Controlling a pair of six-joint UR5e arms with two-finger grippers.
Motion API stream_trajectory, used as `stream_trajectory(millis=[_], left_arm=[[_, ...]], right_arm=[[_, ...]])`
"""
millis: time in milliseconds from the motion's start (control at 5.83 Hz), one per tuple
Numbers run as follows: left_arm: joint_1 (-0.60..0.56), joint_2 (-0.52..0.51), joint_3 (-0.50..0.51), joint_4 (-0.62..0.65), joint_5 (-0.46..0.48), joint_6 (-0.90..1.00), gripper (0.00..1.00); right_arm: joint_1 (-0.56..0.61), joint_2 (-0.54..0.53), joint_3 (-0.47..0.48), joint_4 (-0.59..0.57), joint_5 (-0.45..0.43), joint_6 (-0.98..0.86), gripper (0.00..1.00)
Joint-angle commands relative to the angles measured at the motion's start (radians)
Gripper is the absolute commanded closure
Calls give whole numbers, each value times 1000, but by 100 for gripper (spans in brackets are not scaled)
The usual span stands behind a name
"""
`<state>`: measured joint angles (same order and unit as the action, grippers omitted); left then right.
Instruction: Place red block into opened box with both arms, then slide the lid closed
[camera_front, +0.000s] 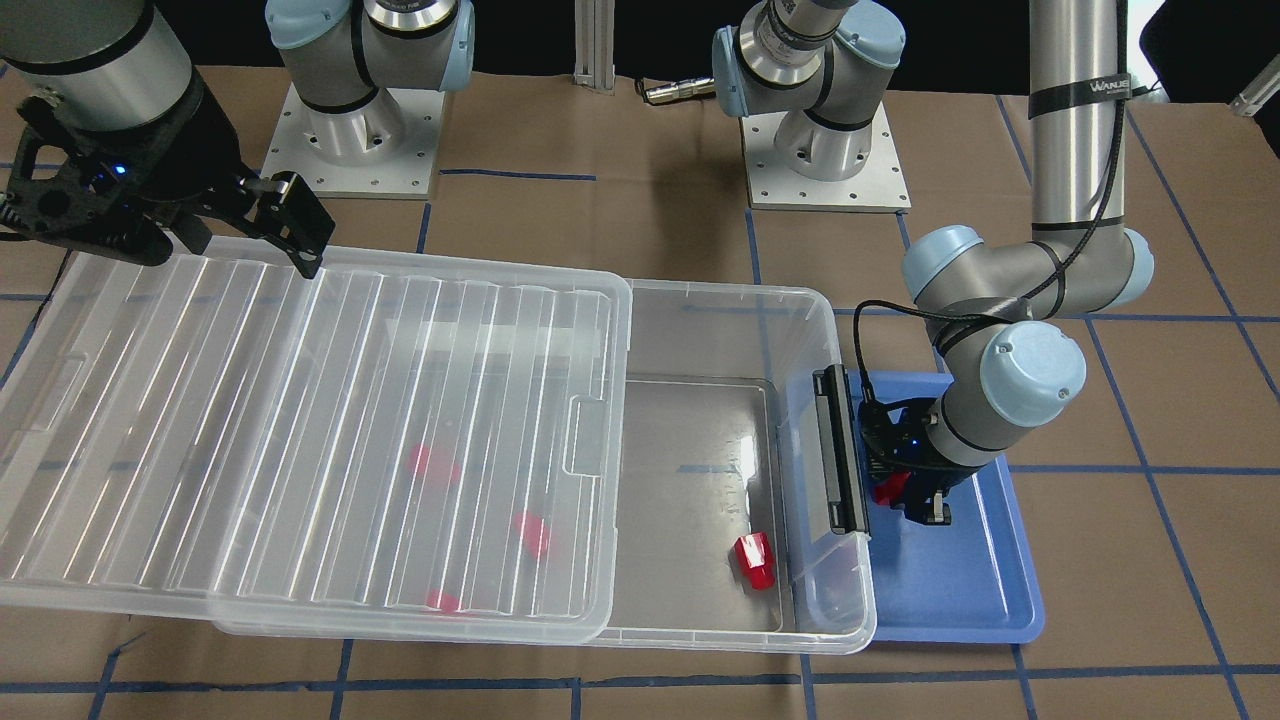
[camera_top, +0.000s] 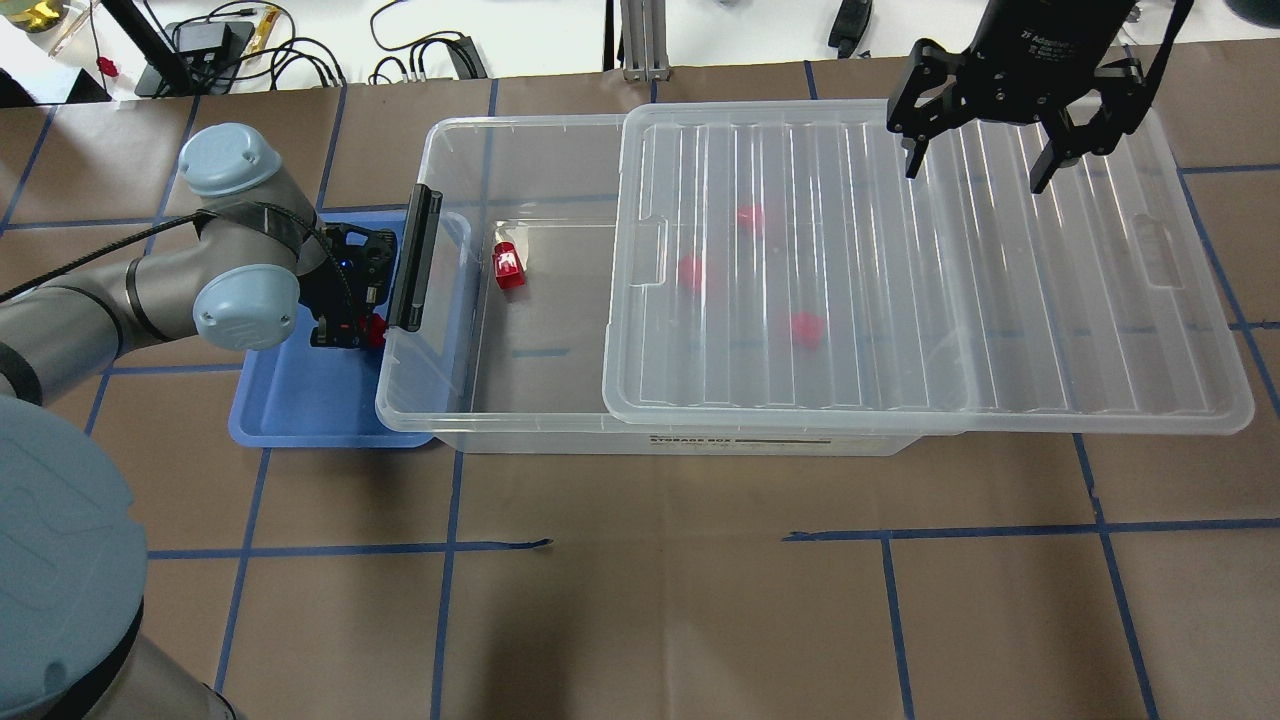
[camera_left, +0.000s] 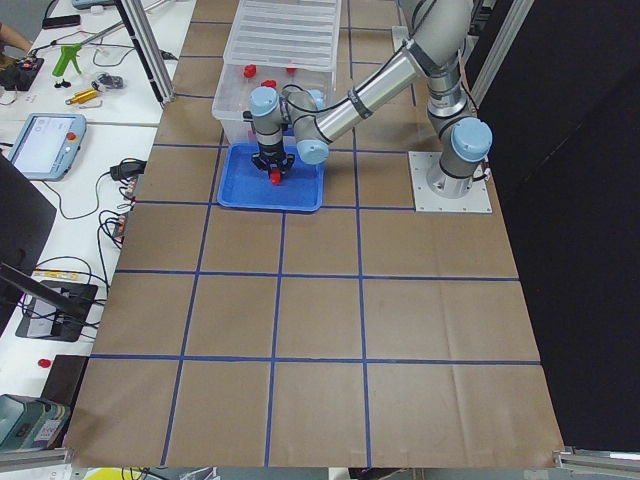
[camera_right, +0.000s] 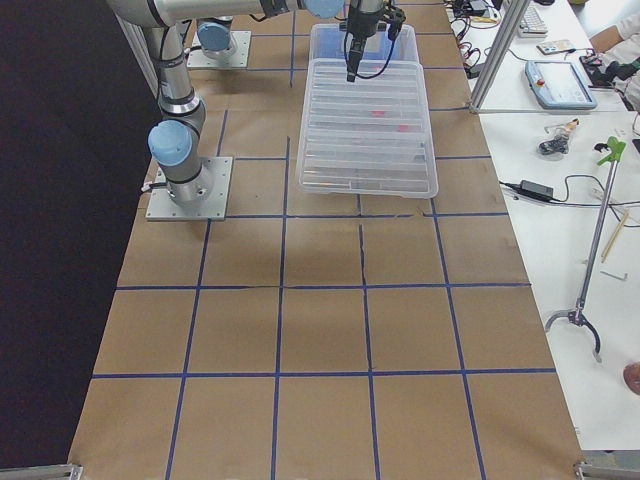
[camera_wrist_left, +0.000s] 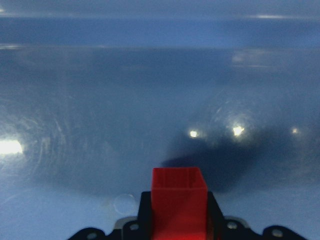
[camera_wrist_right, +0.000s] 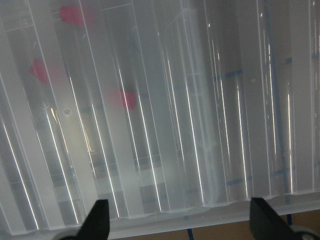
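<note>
My left gripper (camera_top: 352, 330) hangs low over the blue tray (camera_top: 300, 412), shut on a red block (camera_wrist_left: 179, 200), just outside the box's black latch bar (camera_top: 415, 260). The clear box (camera_top: 432, 160) lies lengthwise on the table. Its ribbed lid (camera_top: 900, 300) is slid aside, covering most of it and overhanging the far end. Another red block (camera_top: 508, 268) lies in the uncovered part of the box. Three more show blurred through the lid. My right gripper (camera_top: 975, 165) stands open above the lid, holding nothing.
The blue tray (camera_front: 960, 590) sits tight against the box's latch end. Both arm bases (camera_front: 825, 150) stand on plates behind the box. Brown paper with blue tape lines covers the table. A bench with tools and cables runs along the table's front side.
</note>
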<state>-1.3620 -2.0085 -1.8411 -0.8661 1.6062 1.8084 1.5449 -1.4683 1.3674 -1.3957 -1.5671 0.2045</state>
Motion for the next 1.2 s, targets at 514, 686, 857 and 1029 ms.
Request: stream_trajectory(millis=[514,686,857,1029], left_arm=[[-45,173,229,-410,-75,-91,93],[-118,197,244,-416,-77,-148,93],[-211,185,284,-415,-77,-317,93],[-286,175,308,-415,-81,-472,92]], right_arm=[[0,2,1,0,2,0,0],[0,3,-1,0,2,0,0],[0,3,2,0,2,0,0],[0,3,4,0,1,1,0]])
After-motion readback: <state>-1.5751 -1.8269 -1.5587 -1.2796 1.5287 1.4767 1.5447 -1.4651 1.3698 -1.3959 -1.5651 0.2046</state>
